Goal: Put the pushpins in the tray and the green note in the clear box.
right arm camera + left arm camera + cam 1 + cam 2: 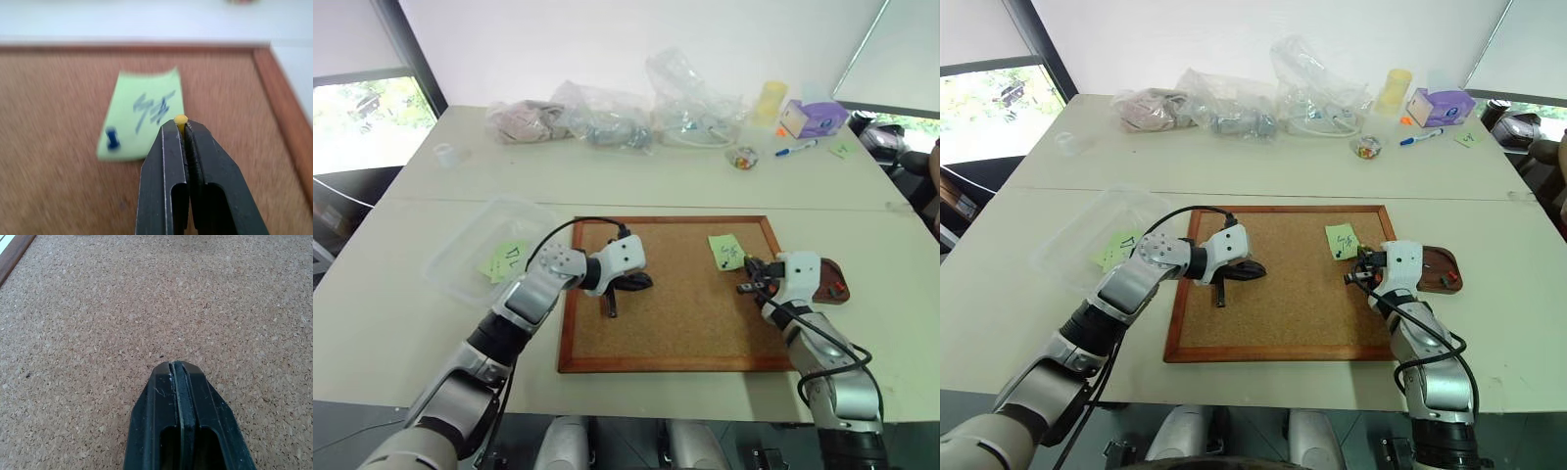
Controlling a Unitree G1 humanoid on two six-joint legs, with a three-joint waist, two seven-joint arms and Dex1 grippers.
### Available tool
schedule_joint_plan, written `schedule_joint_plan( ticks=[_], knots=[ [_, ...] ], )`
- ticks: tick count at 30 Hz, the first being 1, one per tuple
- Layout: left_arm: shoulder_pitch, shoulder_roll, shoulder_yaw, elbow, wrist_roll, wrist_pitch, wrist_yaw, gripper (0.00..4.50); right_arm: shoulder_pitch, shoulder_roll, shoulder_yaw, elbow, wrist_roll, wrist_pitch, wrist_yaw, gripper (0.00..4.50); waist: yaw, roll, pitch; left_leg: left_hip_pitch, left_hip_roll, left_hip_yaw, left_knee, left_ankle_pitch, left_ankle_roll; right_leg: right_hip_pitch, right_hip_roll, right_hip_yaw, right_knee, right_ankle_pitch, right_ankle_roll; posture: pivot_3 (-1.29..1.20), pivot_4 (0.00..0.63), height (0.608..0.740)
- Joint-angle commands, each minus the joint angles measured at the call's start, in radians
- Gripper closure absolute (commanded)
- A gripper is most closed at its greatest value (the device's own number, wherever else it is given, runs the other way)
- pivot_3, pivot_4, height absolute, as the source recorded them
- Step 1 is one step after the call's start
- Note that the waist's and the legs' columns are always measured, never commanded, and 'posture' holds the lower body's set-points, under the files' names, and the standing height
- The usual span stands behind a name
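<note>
A yellow-headed pushpin [180, 120] is pinched at the tips of the right gripper [181, 128], whose fingers are closed tight on it, over the right part of the cork board [675, 323]. Just beyond the tips the green note [145, 113] is seen lying on the cork, its far edge curled up, with a blue pushpin [112, 138] standing in its near left corner. The tray [835, 284] is set on the table [391, 323] just right of the board's right frame, beside the right gripper, with small pins in it. The clear box [480, 250] is placed left of the board, and a second green note [505, 259] with large strokes lies in it. The left gripper [175, 369] is held over the left half of the cork, its fingers pressed together with nothing between them. Wrinkled plastic bags [607, 117] are lined along the far side of the table.
</note>
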Motion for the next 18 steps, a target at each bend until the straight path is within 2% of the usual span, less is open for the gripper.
schedule_joint_plan(
  ticks=[1, 6, 9, 14, 18],
  knots=[
    [0.017, 0.003, -0.032, 0.027, 0.027, 0.016, 0.000, 4.50, -0.011, -0.004, -0.057, -0.046, 0.009, -0.038, -0.018, 4.48, -0.003, 0.000, 0.000, 0.000, 0.000, 0.000, 0.000, 0.000, 0.000, 0.000, 0.000, 0.000, 0.000, 0.000, 0.000, 0.00, 0.150, 0.737],
    [0.016, 0.001, -0.032, 0.030, 0.029, 0.017, -0.001, 4.50, -0.008, 0.003, -0.072, -0.056, 0.017, -0.032, -0.017, 4.48, -0.004, 0.000, 0.000, 0.000, 0.000, 0.000, 0.000, 0.000, 0.000, 0.000, 0.001, 0.000, 0.000, 0.000, 0.000, 0.00, 0.150, 0.737],
    [0.015, 0.001, -0.033, 0.030, 0.030, 0.016, -0.001, 4.50, -0.003, 0.001, -0.123, -0.060, 0.026, -0.036, -0.046, 4.48, -0.003, 0.000, 0.000, 0.000, 0.001, 0.000, 0.000, 0.000, 0.000, 0.000, 0.000, 0.000, 0.000, 0.000, 0.000, 0.00, 0.150, 0.737],
    [0.014, -0.001, -0.033, 0.033, 0.030, 0.014, -0.002, 4.50, 0.021, -0.042, -0.201, -0.004, -0.042, -0.017, -0.127, 4.48, -0.003, 0.000, 0.000, 0.000, 0.000, 0.000, 0.000, 0.000, 0.000, 0.000, 0.000, 0.000, 0.000, 0.000, 0.000, 0.00, 0.150, 0.737],
    [0.014, -0.002, -0.034, 0.033, 0.029, 0.012, -0.004, 4.50, 0.031, -0.061, -0.211, 0.030, -0.055, 0.014, -0.136, 4.48, -0.005, 0.000, 0.000, 0.001, 0.000, 0.000, 0.000, 0.000, 0.000, 0.000, 0.000, 0.000, 0.000, 0.000, 0.000, 0.00, 0.150, 0.737]
  ],
)
